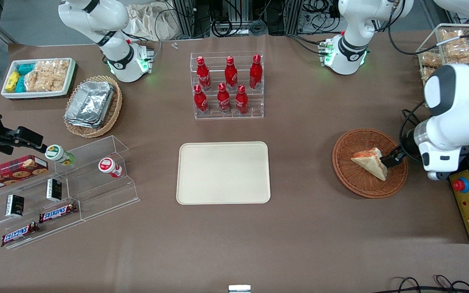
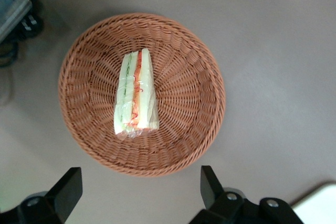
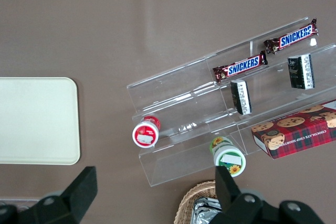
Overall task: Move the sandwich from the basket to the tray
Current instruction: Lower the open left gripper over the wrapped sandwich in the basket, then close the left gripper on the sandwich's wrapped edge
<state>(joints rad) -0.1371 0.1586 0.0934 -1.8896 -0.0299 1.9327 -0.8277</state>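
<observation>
The sandwich point(image 2: 135, 94) lies in the middle of the round brown basket point(image 2: 195, 61). It is a wedge of white bread, resting on its side, and you can see red and green stripes of filling along its edge. Nothing is touching it.

The claw point(image 2: 140, 192) hangs over the basket, looking straight down at the sandwich. Its two fingers point(image 2: 67, 187) are spread wide apart, and there is nothing between them. It looks to be still up in the air, not down around the bread.

The tray point(image 1: 223, 172) sits in the middle of the table, well apart from the basket, toward the parked arm's end. It is flat and cream colored, and it has nothing on it.

So the job has hardly begun. The sandwich has not been picked up. The claw still needs to go down, close on the bread, lift it out, carry it over to the tray and set it down there.
</observation>
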